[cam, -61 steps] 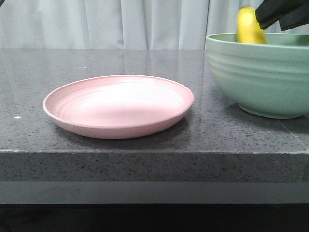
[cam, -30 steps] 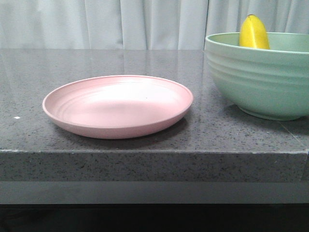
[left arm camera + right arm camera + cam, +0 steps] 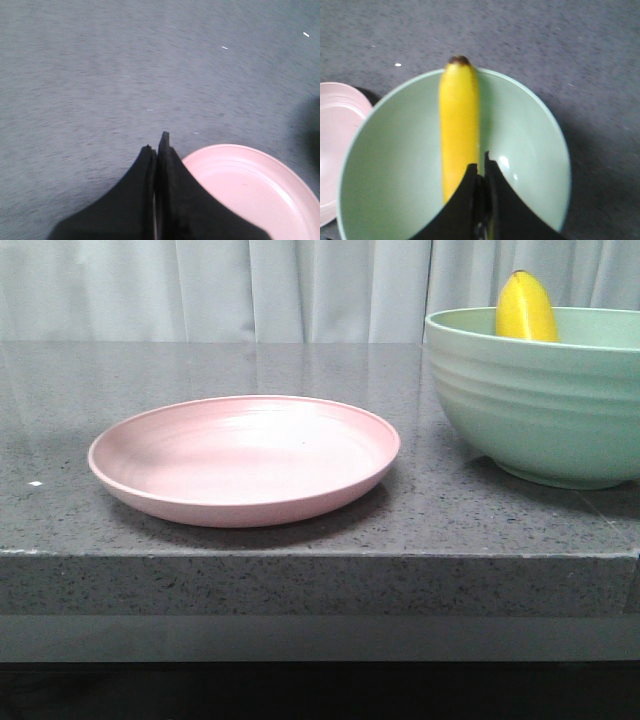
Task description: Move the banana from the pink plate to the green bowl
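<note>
The yellow banana [image 3: 526, 308] leans inside the pale green bowl [image 3: 540, 400] at the right, one end poking above the rim. From the right wrist view the banana [image 3: 458, 125] lies across the bowl [image 3: 530, 135], its dark tip on the rim. My right gripper [image 3: 481, 167] is shut and empty, held above the bowl, apart from the banana. The pink plate [image 3: 245, 455] stands empty mid-table and shows in the left wrist view [image 3: 250, 185]. My left gripper [image 3: 156, 145] is shut and empty above the table beside the plate. Neither gripper shows in the front view.
The grey speckled stone table [image 3: 300, 570] ends in a front edge close below the plate. A pale curtain [image 3: 250, 290] hangs behind. The bowl reaches the right edge of the front view.
Earlier my right gripper held the banana over the bowl. It has let go and left the front view. The banana now rests in the bowl.
</note>
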`<state>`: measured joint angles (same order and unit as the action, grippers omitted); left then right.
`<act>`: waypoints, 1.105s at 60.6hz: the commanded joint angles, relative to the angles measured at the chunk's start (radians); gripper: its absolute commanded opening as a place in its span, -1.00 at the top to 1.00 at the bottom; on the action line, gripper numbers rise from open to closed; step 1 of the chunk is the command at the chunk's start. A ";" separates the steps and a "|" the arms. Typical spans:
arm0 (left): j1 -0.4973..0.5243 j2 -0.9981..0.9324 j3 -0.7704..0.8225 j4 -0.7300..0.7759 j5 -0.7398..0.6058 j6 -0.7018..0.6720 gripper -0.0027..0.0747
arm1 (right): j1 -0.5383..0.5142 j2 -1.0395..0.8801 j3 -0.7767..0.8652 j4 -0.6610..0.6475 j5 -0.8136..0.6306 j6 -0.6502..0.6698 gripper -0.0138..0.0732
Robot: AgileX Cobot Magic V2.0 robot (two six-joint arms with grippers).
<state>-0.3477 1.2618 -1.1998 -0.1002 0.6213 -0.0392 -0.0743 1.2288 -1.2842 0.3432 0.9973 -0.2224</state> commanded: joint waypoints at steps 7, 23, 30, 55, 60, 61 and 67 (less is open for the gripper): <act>0.151 -0.181 0.091 0.007 -0.071 -0.011 0.98 | 0.060 -0.175 0.049 -0.128 -0.159 0.070 0.82; 0.262 -0.501 0.383 0.019 -0.189 -0.008 0.98 | 0.235 -0.473 0.400 -0.119 -0.441 0.028 0.82; 0.256 -0.663 0.526 0.019 -0.249 -0.007 0.98 | 0.269 -0.625 0.598 -0.118 -0.595 0.028 0.82; 0.257 -1.146 0.841 0.019 -0.275 -0.005 0.98 | 0.269 -0.993 0.937 -0.110 -0.738 0.028 0.82; 0.257 -1.181 0.850 0.019 -0.280 -0.005 0.98 | 0.269 -1.001 0.937 -0.104 -0.740 0.028 0.82; 0.257 -1.184 0.850 0.019 -0.280 -0.005 0.98 | 0.269 -1.001 0.937 -0.104 -0.741 0.028 0.82; 0.257 -1.188 0.852 0.019 -0.280 -0.005 0.98 | 0.269 -1.001 0.937 -0.104 -0.740 0.028 0.82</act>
<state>-0.0898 0.0649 -0.3252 -0.0761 0.4340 -0.0405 0.1944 0.2205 -0.3205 0.2278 0.3480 -0.1833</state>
